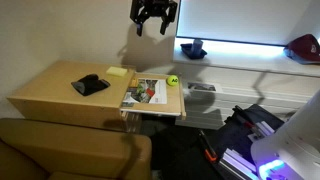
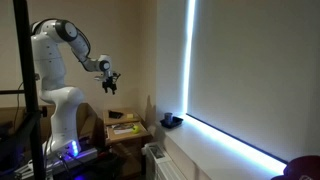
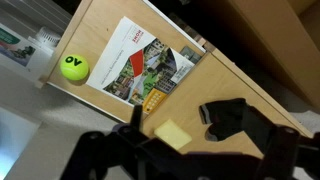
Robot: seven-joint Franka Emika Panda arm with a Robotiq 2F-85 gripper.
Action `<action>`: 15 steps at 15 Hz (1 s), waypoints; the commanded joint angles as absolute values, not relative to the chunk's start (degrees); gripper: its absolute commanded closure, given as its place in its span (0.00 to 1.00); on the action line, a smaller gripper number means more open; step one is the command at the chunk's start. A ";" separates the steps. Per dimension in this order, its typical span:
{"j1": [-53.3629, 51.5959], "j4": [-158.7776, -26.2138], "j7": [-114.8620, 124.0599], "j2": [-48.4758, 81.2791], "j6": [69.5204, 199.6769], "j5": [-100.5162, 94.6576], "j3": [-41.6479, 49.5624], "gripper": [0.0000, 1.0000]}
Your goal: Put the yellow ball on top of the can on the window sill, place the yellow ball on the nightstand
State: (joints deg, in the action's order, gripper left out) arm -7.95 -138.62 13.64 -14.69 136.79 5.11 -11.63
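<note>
The yellow ball (image 1: 172, 81) lies in the wooden nightstand's open drawer, at its right end beside a magazine (image 1: 147, 92). In the wrist view the ball (image 3: 74, 67) sits at the upper left, next to the magazine (image 3: 145, 68). A dark can (image 1: 193, 48) stands on the window sill (image 1: 250, 52); it also shows in an exterior view (image 2: 172, 121). My gripper (image 1: 153, 15) hangs high above the nightstand, open and empty, well apart from the ball. It also shows in an exterior view (image 2: 110, 82) and as dark fingers low in the wrist view (image 3: 190, 158).
A black object (image 1: 90, 85) and a yellow sponge (image 1: 117, 72) lie on the nightstand. A red object (image 1: 303, 47) sits at the far end of the sill. A sofa arm (image 1: 60, 150) is in front. The robot base (image 2: 59, 148) stands beside the nightstand.
</note>
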 commanded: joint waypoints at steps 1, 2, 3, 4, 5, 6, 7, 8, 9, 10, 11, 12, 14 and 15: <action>-8.20 -138.55 13.67 -14.69 136.67 5.02 -11.36 0.00; -7.24 -138.71 15.63 -13.47 136.99 3.59 -11.56 0.00; -5.95 -139.21 18.29 -12.52 138.35 1.98 -11.50 0.00; -5.02 -139.71 20.31 -12.02 139.25 1.27 -10.95 0.00; -3.63 -139.58 24.46 -10.42 142.28 -0.86 -11.04 0.00; -2.04 -139.80 26.07 -9.64 144.96 -2.66 -9.94 0.00; -0.49 -139.70 28.34 -8.52 147.22 -4.67 -9.09 0.00; 1.01 -139.84 29.35 -6.97 150.28 -5.47 -7.52 0.00; 2.48 -139.61 31.46 -5.39 152.78 -6.98 -6.41 0.00; 3.65 -138.77 33.85 -3.86 153.16 -8.07 -5.34 0.00; 4.65 -138.30 37.20 -2.93 152.32 -10.04 -4.55 0.00; 2.38 -139.37 32.46 -5.35 151.37 -7.37 -4.49 0.00; 3.58 -139.03 34.83 -3.59 151.84 -8.94 -2.99 0.00; 3.61 -138.90 35.21 -3.32 151.90 -8.95 -2.90 0.00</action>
State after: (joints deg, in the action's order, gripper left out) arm 4.60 -138.93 35.36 -3.29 151.99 -8.98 -3.95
